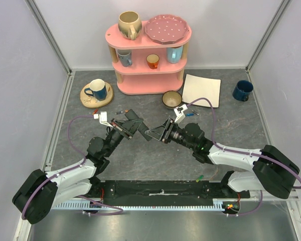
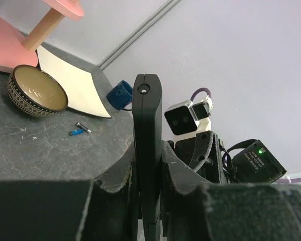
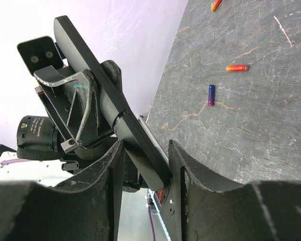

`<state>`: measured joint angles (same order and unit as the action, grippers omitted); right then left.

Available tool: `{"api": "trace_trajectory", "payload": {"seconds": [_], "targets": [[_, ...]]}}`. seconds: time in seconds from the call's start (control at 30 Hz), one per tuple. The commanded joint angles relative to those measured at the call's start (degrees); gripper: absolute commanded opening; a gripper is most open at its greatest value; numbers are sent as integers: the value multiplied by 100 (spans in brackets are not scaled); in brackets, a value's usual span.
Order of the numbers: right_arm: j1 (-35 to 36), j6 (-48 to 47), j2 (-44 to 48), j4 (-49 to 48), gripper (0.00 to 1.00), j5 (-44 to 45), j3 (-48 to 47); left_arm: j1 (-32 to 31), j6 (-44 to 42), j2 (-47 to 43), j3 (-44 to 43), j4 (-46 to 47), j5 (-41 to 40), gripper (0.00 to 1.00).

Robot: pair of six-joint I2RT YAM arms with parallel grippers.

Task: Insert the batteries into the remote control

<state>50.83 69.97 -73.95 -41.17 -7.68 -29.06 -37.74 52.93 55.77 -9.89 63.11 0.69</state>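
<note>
The remote control (image 2: 147, 130), a flat black slab, stands on edge between my left gripper's (image 2: 148, 175) fingers, which are shut on its lower half. My right gripper (image 3: 145, 160) has come in from the other side, and the remote control's (image 3: 105, 95) far end lies slanted across its jaws, touching both fingers. In the top view the two grippers meet over the middle of the table at the remote control (image 1: 139, 128). Loose batteries lie on the table: an orange one (image 3: 237, 68), a blue-purple one (image 3: 211, 95) and a blue one (image 2: 78, 132).
A pink shelf (image 1: 150, 55) with cups and a plate stands at the back. In front of it are a patterned bowl (image 1: 171, 99), a white sheet (image 1: 201, 90), a dark blue mug (image 1: 242, 90) and a blue mug on a wooden coaster (image 1: 97, 90). A green battery (image 1: 199, 177) lies by the bases.
</note>
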Motion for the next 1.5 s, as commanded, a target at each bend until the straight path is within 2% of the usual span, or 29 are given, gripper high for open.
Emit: {"api": "trace_trajectory", "payload": {"seconds": [0.0,0.23,0.33,0.43,0.63,0.9,1.03,1.13,1.3,1.47], "targets": [[-20,-133,-40,188,39,48,-179,-58,-265,-110,-215,360,1,2],[-12,-177,-40,250,36,48,-188,-58,-274,-92,-259,333,10,2],[-20,-151,-40,311,41,48,-223,-58,-248,-101,-259,289,28,2],[-38,-168,-14,521,50,56,-328,-58,-169,-92,-241,202,28,2],[-29,-282,56,961,64,100,-548,-58,86,22,-180,140,54,2],[-38,-519,328,1549,76,110,-706,-58,200,101,-127,140,-51,2],[-38,-1281,662,2636,87,56,-1022,-58,244,110,-118,70,-227,2],[-29,-1705,1014,3462,91,48,-1206,-58,271,145,-162,-62,-236,2],[-38,-2891,1392,5166,93,337,-1777,-50,455,241,-250,-420,-192,2],[303,-3955,797,6900,92,1364,-3130,-6,824,618,-795,-1380,413,2]]}}
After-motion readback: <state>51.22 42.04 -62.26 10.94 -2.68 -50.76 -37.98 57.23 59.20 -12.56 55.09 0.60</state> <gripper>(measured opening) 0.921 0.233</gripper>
